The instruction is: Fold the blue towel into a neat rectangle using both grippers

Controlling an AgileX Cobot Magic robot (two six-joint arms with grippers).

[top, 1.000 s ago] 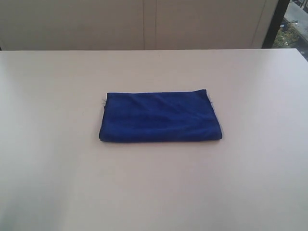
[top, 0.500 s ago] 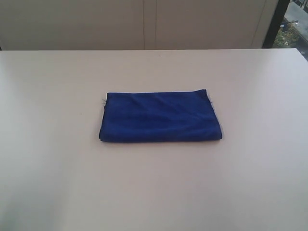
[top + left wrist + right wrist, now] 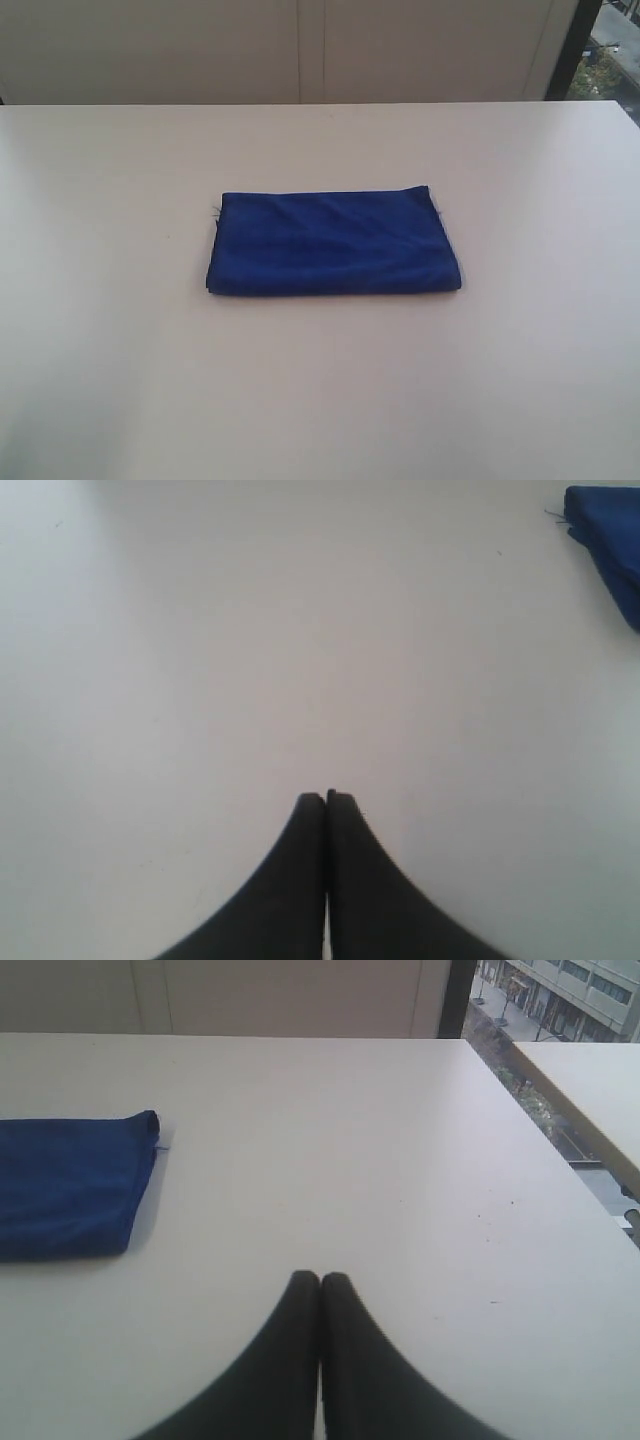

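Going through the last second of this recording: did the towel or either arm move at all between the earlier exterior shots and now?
Nothing visibly changed. The blue towel lies folded as a rectangle in the same spot on the table, with the same outline, and no arm enters the exterior view. In the wrist views, the left gripper and right gripper are both shut over bare table, apart from the towel.

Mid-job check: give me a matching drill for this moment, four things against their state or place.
Things:
1. blue towel
2. table
3. left gripper
4. second table

States or places:
a. shut, holding nothing
b. stands apart across a gap, nothing seen on it
c. folded rectangle, lying flat
d. white, bearing the towel

Pairs: 1-c, 2-d, 3-a, 4-b
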